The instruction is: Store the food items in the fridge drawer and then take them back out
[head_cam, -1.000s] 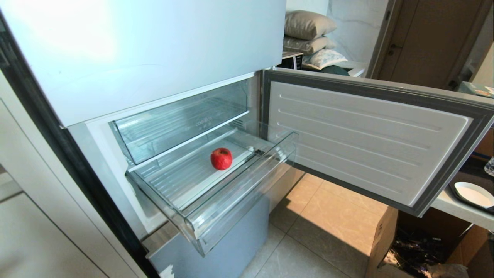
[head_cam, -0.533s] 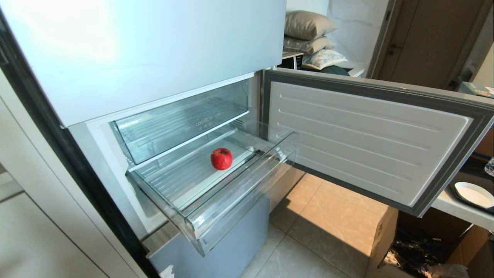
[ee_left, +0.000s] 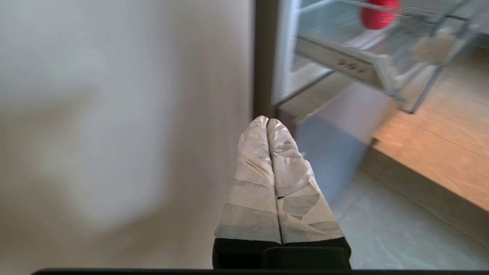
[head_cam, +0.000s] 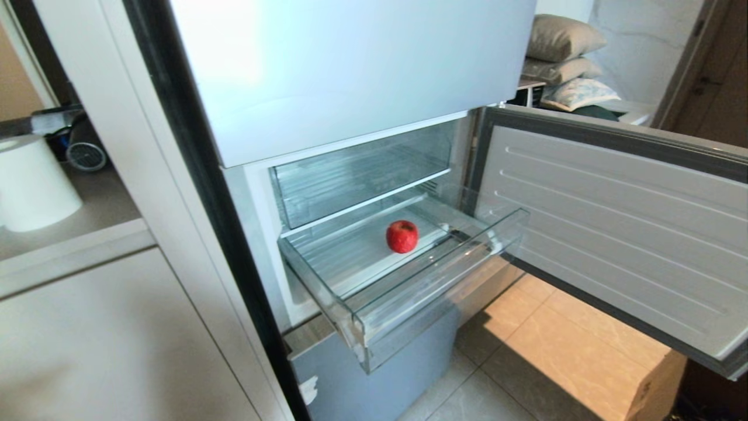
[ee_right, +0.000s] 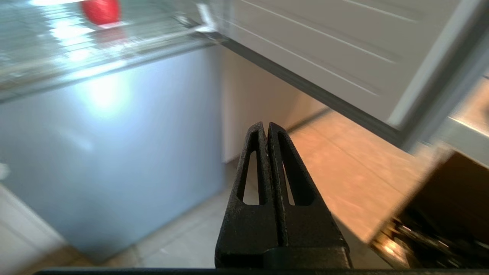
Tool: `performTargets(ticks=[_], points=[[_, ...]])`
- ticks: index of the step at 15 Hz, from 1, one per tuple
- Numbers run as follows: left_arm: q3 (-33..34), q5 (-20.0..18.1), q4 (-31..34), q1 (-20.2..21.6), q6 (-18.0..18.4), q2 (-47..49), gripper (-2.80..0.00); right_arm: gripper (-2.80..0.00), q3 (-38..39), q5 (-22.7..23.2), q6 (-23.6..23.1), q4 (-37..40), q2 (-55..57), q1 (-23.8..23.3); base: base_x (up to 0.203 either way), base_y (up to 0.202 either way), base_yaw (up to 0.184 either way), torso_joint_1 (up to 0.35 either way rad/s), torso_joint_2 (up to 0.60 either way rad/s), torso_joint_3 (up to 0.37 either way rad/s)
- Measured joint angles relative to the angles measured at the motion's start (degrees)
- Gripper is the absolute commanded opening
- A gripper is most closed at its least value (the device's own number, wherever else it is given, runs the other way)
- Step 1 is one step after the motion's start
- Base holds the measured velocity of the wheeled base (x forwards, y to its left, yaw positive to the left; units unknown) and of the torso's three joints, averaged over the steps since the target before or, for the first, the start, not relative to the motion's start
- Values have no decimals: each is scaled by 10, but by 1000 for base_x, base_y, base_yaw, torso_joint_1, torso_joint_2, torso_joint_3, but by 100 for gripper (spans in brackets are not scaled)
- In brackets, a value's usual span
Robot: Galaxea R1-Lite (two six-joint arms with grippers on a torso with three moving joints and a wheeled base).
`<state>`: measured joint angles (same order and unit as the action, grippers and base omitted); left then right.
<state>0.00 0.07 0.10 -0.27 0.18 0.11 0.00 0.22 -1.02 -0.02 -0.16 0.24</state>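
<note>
Nearest to the robot, low and outside the head view, are its two grippers, both empty. The left gripper (ee_left: 267,121) has its two tape-wrapped fingers (ee_left: 254,179) pressed flat together, hanging above the pale floor tiles (ee_left: 382,236) beside the white cabinet panel (ee_left: 114,114). The right gripper (ee_right: 266,125) also has its two black fingers (ee_right: 250,214) closed against each other, pointing toward the tiled floor in front of the grey-blue lower fridge front (ee_right: 114,152).

Next comes that lower front (head_cam: 380,380) in the head view, and one cardboard box (head_cam: 637,380) on the floor at the right, partly under the open door.

Above them, one fridge drawer (head_cam: 421,304) stands pulled out, clear plastic with a thick front lip and a ribbed floor. One red apple (head_cam: 402,236) sits upright on that floor, roughly in the middle, alone and well apart from the drawer walls (the tangerine shows in none of the three views). The same apple appears at the edge of both wrist views, seen through the clear plastic (ee_left: 378,17) (ee_right: 101,10).

Behind and above the drawer is a second clear compartment (head_cam: 362,175) with white trim, pushed in. The one lower fridge door (head_cam: 613,234) is swung open to the right, its ribbed white liner facing the drawer. The upper door (head_cam: 350,64) is shut.

Farther left, one white cylindrical object (head_cam: 32,184) stands on a table (head_cam: 87,216) beside the fridge. At the far right, three cushions (head_cam: 564,58) are stacked against a wall.
</note>
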Motion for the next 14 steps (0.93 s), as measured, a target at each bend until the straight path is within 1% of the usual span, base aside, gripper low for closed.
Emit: performTargets(ticks=[2, 8, 9, 14], points=[[0, 0, 0, 0, 0, 0, -280, -280, 0, -2, 8, 0, 0, 0, 2, -9, 175, 6, 3, 0], [0, 0, 0, 0, 0, 0, -280, -280, 0, -2, 8, 0, 0, 0, 1, -7, 163, 4, 2, 3], [0, 0, 0, 0, 0, 0, -280, -280, 0, -2, 7, -1, 0, 0, 0, -5, 86, 7, 2, 2], [0, 0, 0, 0, 0, 0, -280, -280, 0, -2, 6, -1, 4, 0, 0, 0, 0, 0, 0, 0]])
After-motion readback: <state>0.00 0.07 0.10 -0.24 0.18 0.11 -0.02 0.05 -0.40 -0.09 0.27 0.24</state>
